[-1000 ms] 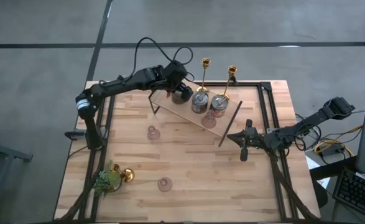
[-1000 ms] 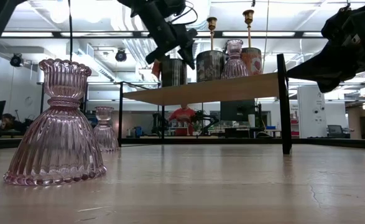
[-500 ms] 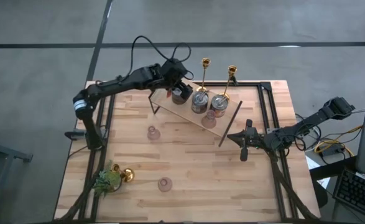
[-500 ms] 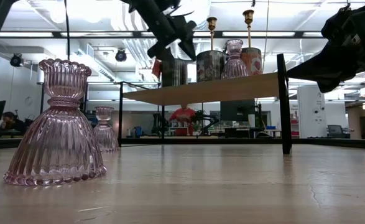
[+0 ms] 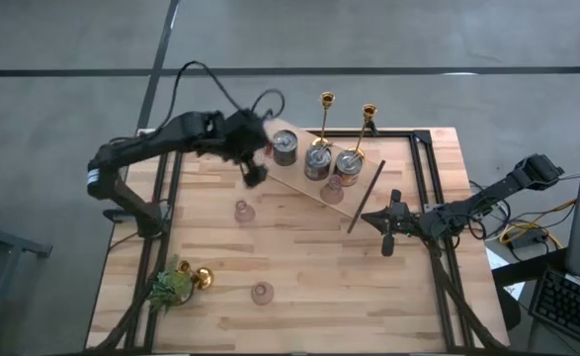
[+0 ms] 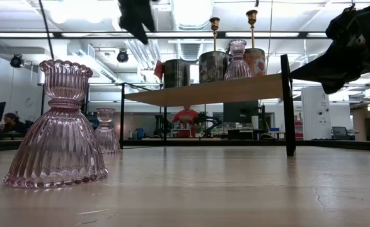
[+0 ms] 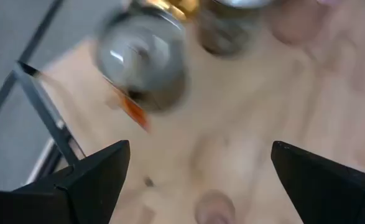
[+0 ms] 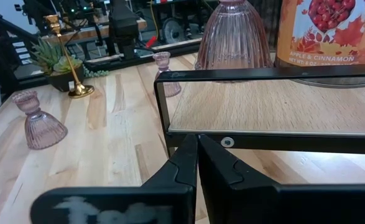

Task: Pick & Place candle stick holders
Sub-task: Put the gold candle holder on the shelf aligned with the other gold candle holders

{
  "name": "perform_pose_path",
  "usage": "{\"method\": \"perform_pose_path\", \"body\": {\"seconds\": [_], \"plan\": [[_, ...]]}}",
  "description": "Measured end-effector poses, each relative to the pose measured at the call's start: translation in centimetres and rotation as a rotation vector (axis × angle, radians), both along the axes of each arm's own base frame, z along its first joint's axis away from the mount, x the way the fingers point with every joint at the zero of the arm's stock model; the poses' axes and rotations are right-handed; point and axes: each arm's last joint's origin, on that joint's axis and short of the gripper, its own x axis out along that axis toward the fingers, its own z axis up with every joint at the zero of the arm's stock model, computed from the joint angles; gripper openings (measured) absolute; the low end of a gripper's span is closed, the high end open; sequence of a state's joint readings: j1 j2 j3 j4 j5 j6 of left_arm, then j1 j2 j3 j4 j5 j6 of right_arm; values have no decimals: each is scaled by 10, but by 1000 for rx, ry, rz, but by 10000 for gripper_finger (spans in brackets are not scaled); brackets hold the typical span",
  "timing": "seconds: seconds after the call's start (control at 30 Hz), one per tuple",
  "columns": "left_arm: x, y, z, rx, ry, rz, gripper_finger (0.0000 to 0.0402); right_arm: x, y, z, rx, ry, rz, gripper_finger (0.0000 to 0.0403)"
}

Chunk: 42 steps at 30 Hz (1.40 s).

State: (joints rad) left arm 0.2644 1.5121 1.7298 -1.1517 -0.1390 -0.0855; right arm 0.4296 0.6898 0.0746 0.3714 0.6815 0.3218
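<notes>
The left end effector, fingers spread and empty, is hovering nearest the upright pink glass cup at its six o'clock on the bench.

You have two dark, jointed arms, the left arm at the frame's upper left with a pale band near its elbow joint and a black cable looping above it. The right arm at the right edge is matte black too.

Pale matt wood tabletop; ribbed glossy pink glass cups; shiny gold metal candlesticks; matt black shelf frame.
</notes>
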Motion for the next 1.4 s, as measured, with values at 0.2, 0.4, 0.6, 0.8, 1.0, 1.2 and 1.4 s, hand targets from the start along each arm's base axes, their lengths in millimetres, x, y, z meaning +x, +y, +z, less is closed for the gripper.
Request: {"method": "perform_pose_path", "body": {"seconds": [0.2, 0.4, 0.6, 0.8, 1.0, 1.2, 1.4], "plan": [[-36, -67, 12, -89, 91, -102, 393, 0, 0, 0, 0, 0, 0, 8], [-68, -129, 9, -171, 106, -161, 393, 0, 0, 0, 0, 0, 0, 8], [-93, -163, 0, -179, 109, -136, 393, 0, 0, 0, 0, 0, 0, 8], [-110, -194, -15, -262, 162, -141, 393, 0, 0, 0, 0, 0, 0, 8], [-125, -215, -48, -281, 279, -74, 393, 0, 0, 0, 0, 0, 0, 8], [-134, -222, -66, -314, 364, -1, 392, 0, 0, 0, 0, 0, 0, 8], [-147, -234, -75, -331, 375, 32, 392, 0, 0, 0, 0, 0, 0, 8]]}}
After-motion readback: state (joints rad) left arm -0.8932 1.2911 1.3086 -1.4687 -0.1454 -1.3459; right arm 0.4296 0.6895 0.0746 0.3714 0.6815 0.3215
